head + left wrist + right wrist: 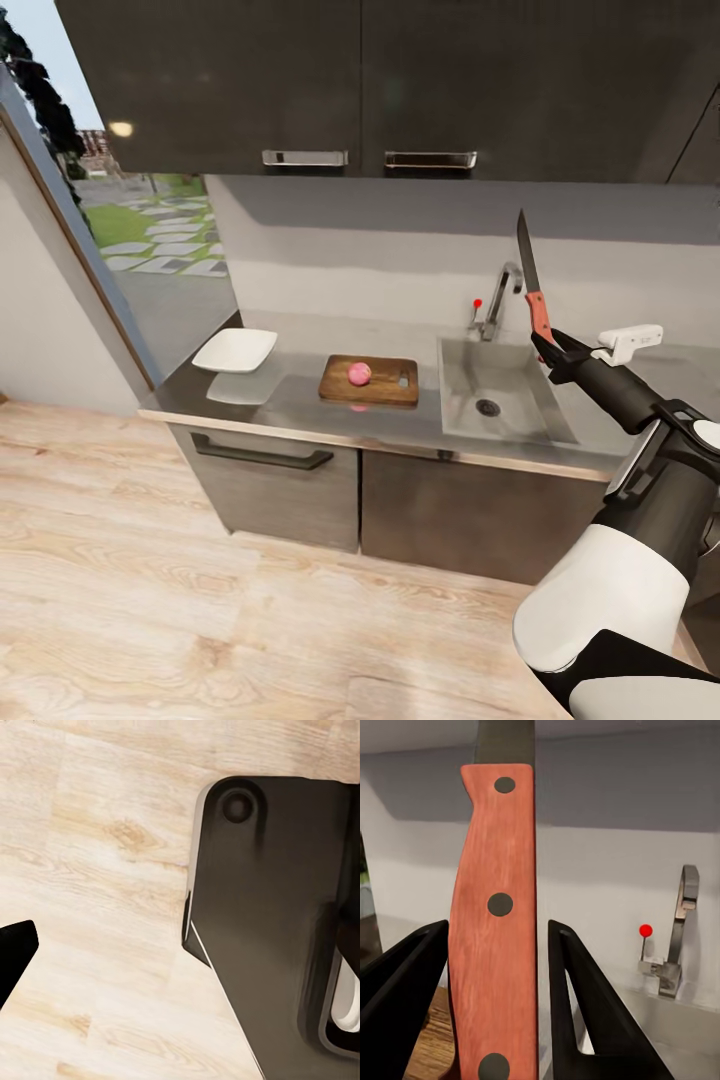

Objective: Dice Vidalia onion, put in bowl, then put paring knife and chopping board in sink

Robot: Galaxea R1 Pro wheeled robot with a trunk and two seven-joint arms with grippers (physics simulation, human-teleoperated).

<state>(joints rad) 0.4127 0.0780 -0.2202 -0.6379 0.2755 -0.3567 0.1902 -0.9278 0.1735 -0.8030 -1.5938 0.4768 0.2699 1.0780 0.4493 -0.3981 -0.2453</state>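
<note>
The paring knife [533, 283] stands upright, blade up, clamped by right fingers [585, 1012].

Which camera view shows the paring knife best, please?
The head view: the whole paring knife shows there, blade pointing up, red handle in the right gripper above the sink. The right wrist view gives its handle close between the jaws, with little of the blade. The left wrist view looks at the floor.

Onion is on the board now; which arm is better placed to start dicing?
Right. Its gripper already holds the paring knife, blade up, beside the sink. The Vidalia onion sits on the chopping board.
</note>
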